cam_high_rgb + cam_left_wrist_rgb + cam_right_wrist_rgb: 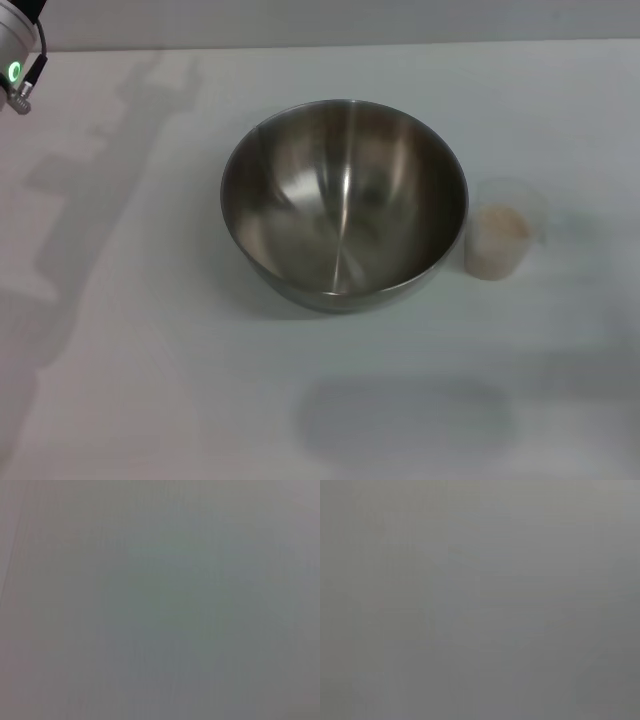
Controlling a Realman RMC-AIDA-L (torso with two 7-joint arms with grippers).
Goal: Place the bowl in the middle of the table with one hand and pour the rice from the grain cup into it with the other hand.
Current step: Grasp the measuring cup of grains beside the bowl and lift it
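Observation:
The large steel bowl [343, 203] stands upright near the middle of the white table [150, 380] in the head view, with nothing inside it. Just to its right, almost touching its side, stands the small clear grain cup [503, 238], upright and holding pale rice [502, 225]. A bit of the left arm [18, 50] with a green light shows at the top left corner, far from both; its fingers are out of view. The right gripper does not show. Both wrist views give only a plain grey surface.
Shadows of the arms fall across the left side of the table and along its near edge. The table's far edge runs along the top of the head view.

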